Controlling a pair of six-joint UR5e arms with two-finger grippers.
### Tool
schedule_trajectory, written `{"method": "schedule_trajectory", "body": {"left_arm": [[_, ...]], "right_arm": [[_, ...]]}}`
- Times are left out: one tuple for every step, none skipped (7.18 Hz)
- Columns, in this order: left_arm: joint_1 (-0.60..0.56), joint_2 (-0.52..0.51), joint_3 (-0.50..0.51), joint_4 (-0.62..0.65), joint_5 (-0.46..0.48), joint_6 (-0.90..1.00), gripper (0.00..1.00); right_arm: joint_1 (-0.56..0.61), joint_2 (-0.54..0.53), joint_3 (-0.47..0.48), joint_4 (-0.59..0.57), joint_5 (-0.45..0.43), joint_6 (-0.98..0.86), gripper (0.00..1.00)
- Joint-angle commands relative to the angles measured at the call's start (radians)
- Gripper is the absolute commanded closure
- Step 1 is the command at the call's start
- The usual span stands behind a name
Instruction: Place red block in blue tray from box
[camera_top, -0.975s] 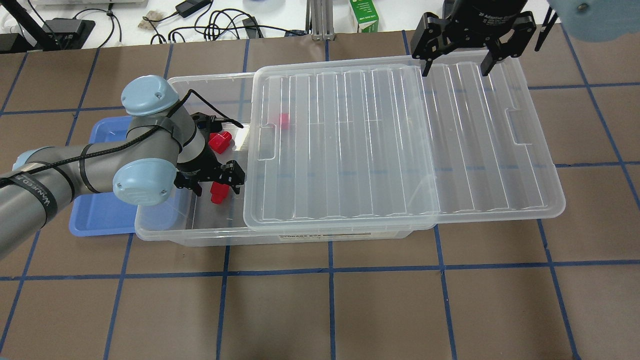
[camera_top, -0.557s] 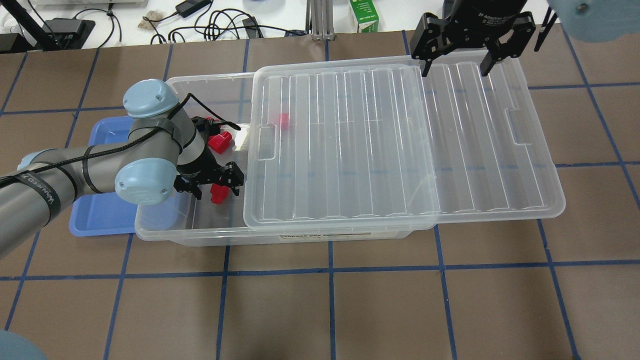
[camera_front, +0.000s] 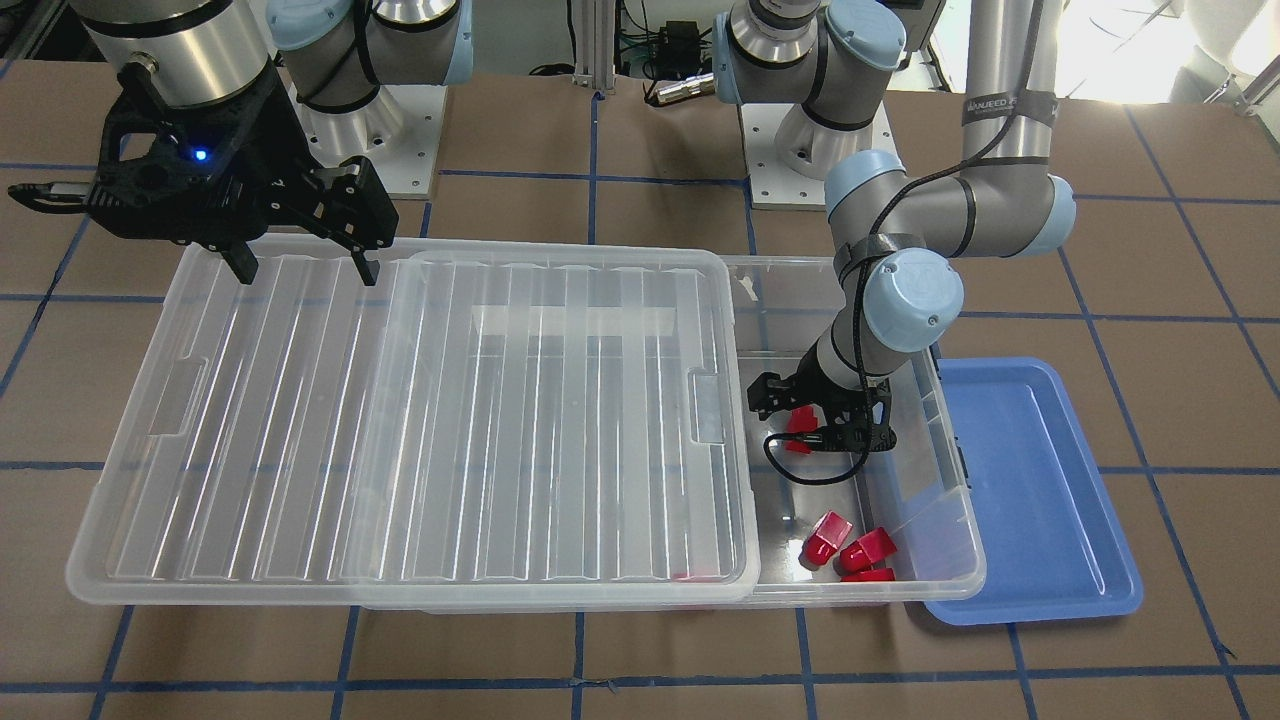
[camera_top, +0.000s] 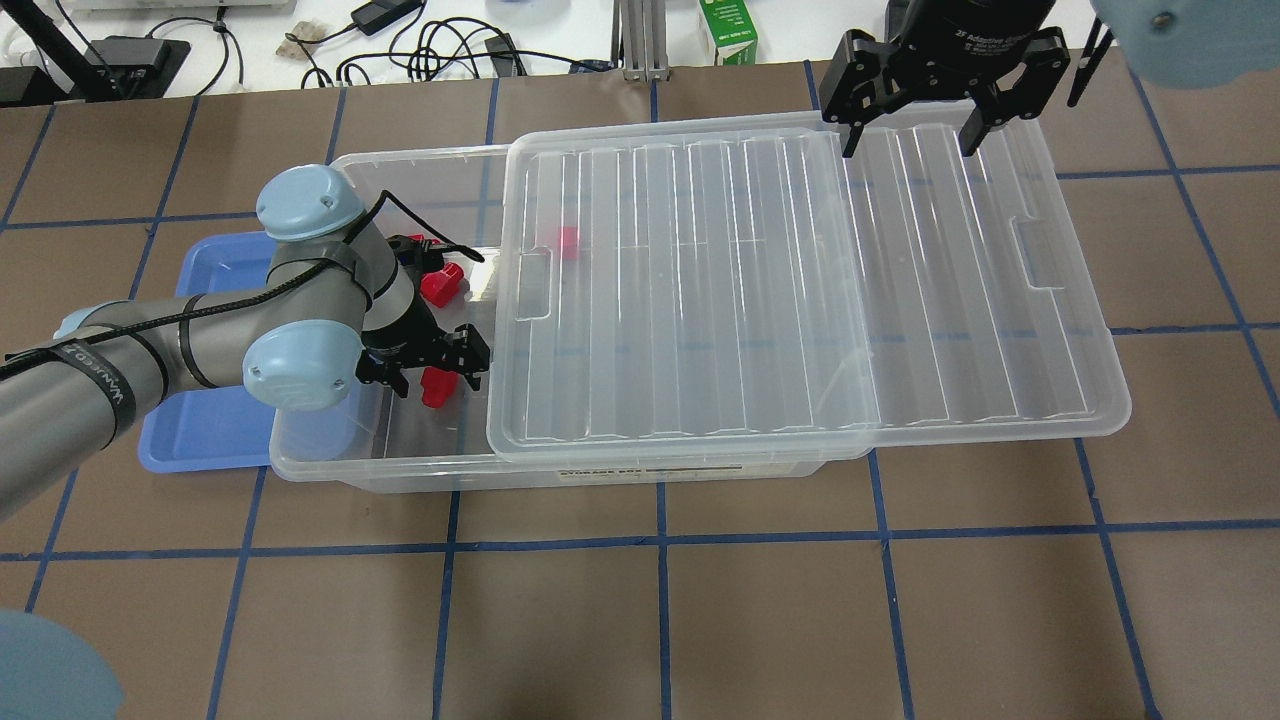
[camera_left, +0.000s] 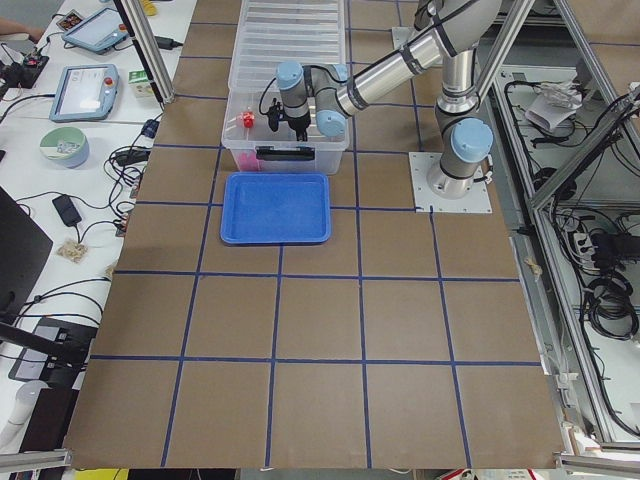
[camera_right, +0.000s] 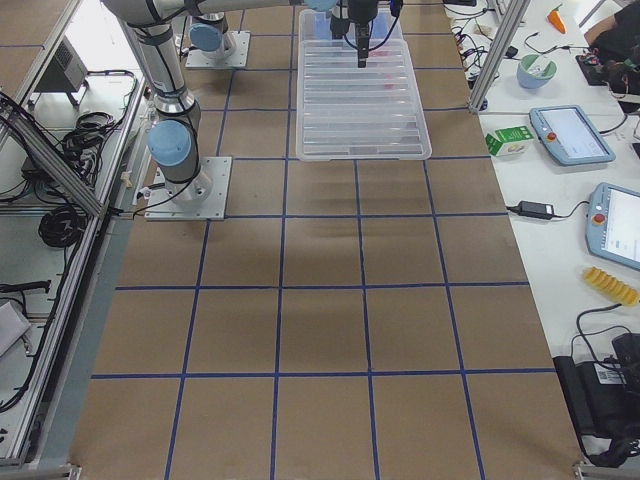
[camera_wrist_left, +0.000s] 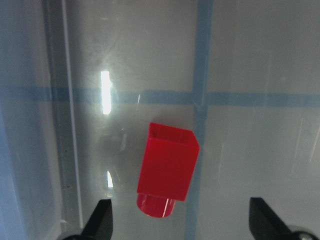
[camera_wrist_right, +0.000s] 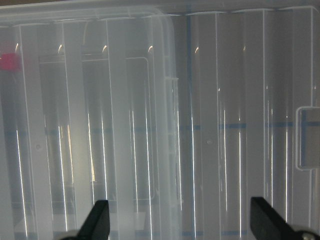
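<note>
The clear box (camera_top: 400, 462) has its ribbed lid (camera_top: 800, 290) slid to the right, so its left end is uncovered. My left gripper (camera_top: 430, 375) is open inside that end, with its fingers on either side of a red block (camera_top: 436, 388) on the box floor and not touching it. The left wrist view shows this block (camera_wrist_left: 167, 172) lying between the spread fingertips (camera_wrist_left: 102, 220). The blue tray (camera_top: 205, 430) lies to the left of the box, partly under my left arm. My right gripper (camera_top: 910, 140) is open and empty above the lid's far right edge.
More red blocks lie in the box: a cluster (camera_front: 850, 548) near its far corner, and one (camera_top: 568, 241) seen through the lid. A green carton (camera_top: 728, 35) and cables (camera_top: 440, 50) sit beyond the table's far edge. The box walls stand close around my left gripper.
My left arm's elbow and wrist have shifted slightly down. Its gripper stays open over the same red block. The right arm has barely moved.
</note>
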Motion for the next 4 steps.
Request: {"method": "schedule_trajectory", "body": {"left_arm": [[-0.005, -0.024, -0.002, 0.051, 0.004, 0.012, 0.12], [-0.007, -0.029, 0.001, 0.051, 0.004, 0.018, 0.35], [-0.007, -0.029, 0.006, 0.051, 0.005, 0.041, 0.54], [-0.005, -0.027, 0.0, 0.051, 0.007, 0.063, 0.86]], "right_arm": [[0.0, 0.0, 0.0, 0.0, -0.001, 0.001, 0.0], [0.0, 0.0, 0.0, 0.001, -0.002, 0.0, 0.0], [0.0, 0.0, 0.0, 0.001, 0.002, 0.001, 0.0], [0.0, 0.0, 0.0, 0.001, -0.001, 0.0, 0.0]]}}
